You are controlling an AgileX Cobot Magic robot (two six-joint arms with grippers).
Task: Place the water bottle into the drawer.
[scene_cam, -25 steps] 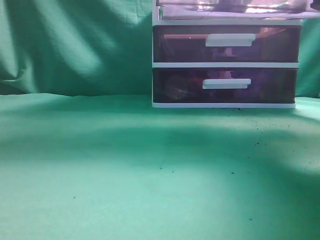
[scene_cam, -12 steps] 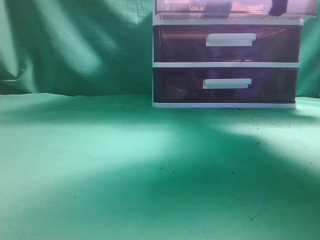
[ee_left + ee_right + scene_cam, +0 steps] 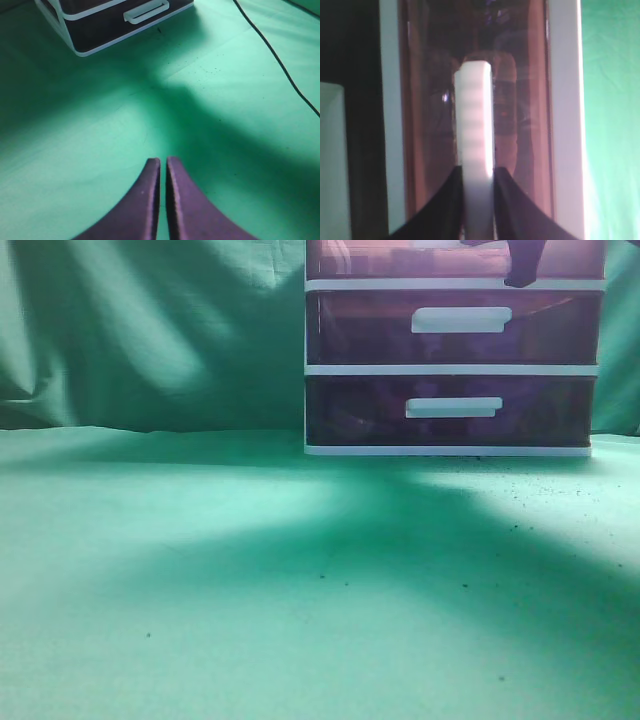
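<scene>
The top drawer [image 3: 400,260] of the white-framed unit shows at the upper edge of the exterior view, with its dark purple-brown front about level with the frame. My right gripper [image 3: 520,265] is at its front. In the right wrist view the right gripper [image 3: 477,170] is shut on the drawer's white bar handle [image 3: 475,110], against the translucent front [image 3: 520,125]. The water bottle cannot be made out in any view. My left gripper [image 3: 163,162] is shut and empty above the green cloth.
Two like drawers [image 3: 455,330] [image 3: 450,410] sit below the top one in the white frame [image 3: 450,369]. The unit's lower part shows in the left wrist view [image 3: 100,25]. A black cable [image 3: 280,65] lies across the green cloth. A green backdrop hangs behind.
The top drawer stood pulled out toward the camera a second ago and has slid back into the frame. The right gripper moved in with it.
</scene>
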